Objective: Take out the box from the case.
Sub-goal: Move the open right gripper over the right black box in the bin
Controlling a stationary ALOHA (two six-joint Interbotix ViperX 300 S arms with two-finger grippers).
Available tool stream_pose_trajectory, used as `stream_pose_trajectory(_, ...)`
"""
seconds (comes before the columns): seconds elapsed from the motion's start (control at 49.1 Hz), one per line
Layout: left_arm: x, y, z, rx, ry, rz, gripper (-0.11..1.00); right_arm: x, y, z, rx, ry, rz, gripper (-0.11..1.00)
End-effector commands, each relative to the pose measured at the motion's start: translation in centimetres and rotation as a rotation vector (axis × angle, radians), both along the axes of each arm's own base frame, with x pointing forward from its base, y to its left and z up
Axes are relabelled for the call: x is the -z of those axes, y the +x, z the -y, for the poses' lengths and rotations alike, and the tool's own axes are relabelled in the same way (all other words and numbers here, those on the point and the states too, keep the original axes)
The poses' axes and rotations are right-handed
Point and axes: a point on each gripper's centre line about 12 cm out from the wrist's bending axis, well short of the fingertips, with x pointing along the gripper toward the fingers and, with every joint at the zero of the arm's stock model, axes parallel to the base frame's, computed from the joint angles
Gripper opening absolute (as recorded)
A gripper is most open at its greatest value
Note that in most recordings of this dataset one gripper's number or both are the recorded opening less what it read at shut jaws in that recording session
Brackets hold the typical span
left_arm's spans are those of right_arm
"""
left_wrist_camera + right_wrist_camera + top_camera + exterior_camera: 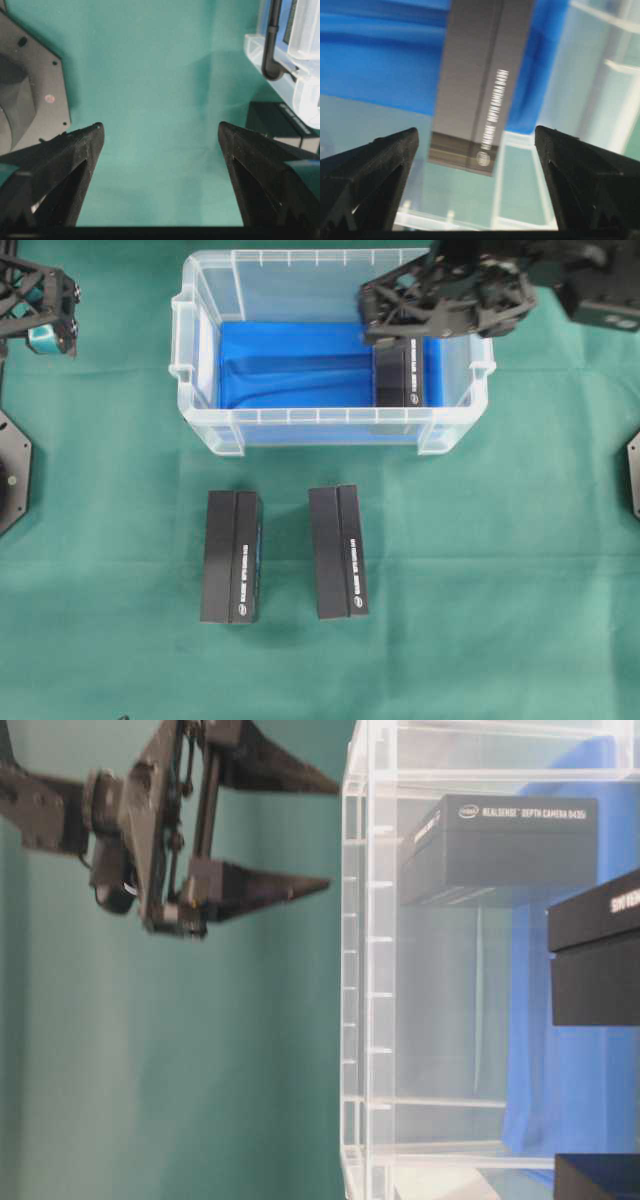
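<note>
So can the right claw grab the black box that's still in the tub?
Probably yes. The right claw is open right above the black box in the tub, and nothing covers the box. The tub wall is close beside it, though.

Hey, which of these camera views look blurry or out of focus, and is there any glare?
Right wrist view: the box is smeared, its white lettering blurred but readable, as if by motion. Table-level view: soft throughout, though the box label stays readable through the case wall. Left wrist view: the near tool tips are soft. Overhead view: fairly sharp, evenly lit, soft shadows. No strong glare in any view.
</note>
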Motion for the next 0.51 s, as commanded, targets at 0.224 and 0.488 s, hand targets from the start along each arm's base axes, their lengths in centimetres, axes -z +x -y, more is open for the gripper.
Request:
stream_pose_trajectory(0.224, -0.81, -0.01, -0.16, 0.027, 0.021, 0.026, 0.99, -1.33, 1.32, -0.12, -0.001, -0.013, 0.045, 0.91)
stream_pose_trajectory(0.488, -0.81, 0.03, -0.07, 0.03, 0.021, 0.026, 0.99, -1.35, 1.26, 0.06, 0.006, -0.027, 0.041, 0.91)
